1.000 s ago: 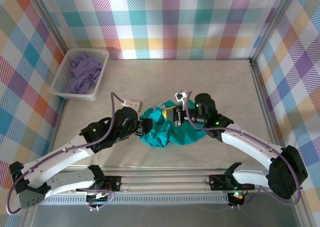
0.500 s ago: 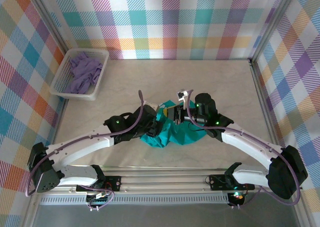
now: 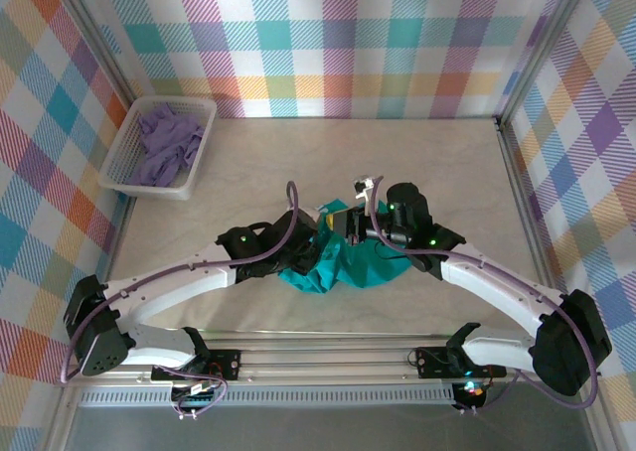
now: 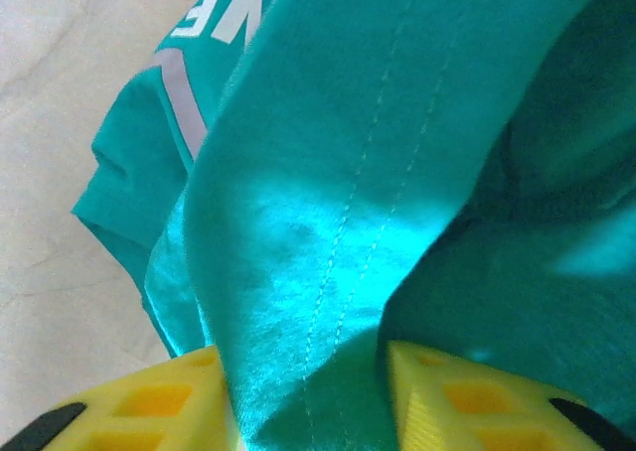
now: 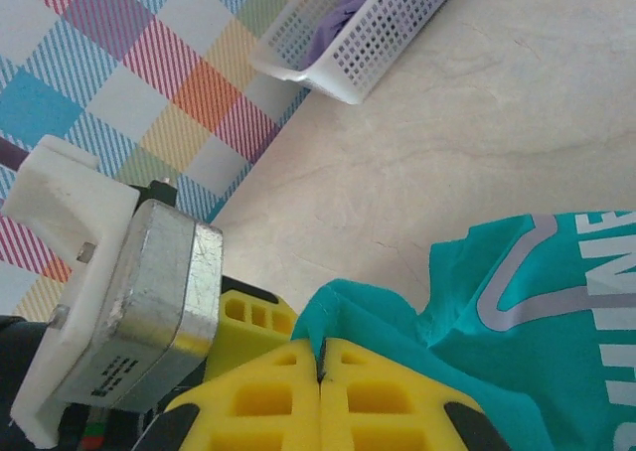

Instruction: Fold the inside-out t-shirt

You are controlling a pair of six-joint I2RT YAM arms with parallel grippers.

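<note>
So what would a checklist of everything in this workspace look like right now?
Surface: pale marbled table, flat.
Job's things: teal t-shirt, crumpled in a heap, not yet folded.
Clutter: white basket at the far left, holding a lavender garment.
Grippers: right tool shut on a shirt edge; left tool has a shirt fold between its fingers, firmness of grip unclear.
Cables: purple cable loops up over the left arm.
Surroundings: checked walls on three sides.
</note>
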